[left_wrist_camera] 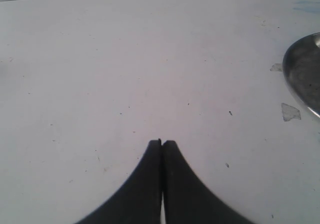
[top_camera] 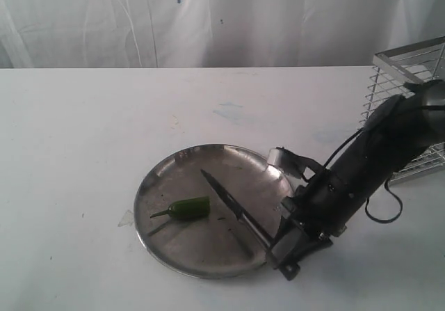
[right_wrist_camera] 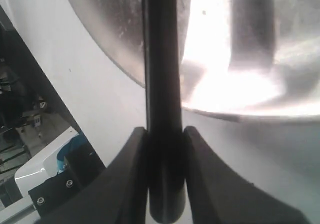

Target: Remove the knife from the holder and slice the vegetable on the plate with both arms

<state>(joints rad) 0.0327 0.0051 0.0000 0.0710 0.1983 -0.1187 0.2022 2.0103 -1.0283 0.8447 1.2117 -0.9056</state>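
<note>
White tabletop, pale curtain behind. Nearest, right gripper at the plate's rim, clamped on the knife handle. Blade lies diagonally over the plate, tip pointing up-left, just beside the green vegetable, whose stem points left. Holder stands beyond the arm, well apart from the plate. Left gripper pinched closed on nothing, over bare table near the plate.

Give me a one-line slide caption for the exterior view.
Right gripper holds the knife over the plate, blade angled toward the green chili.
</note>
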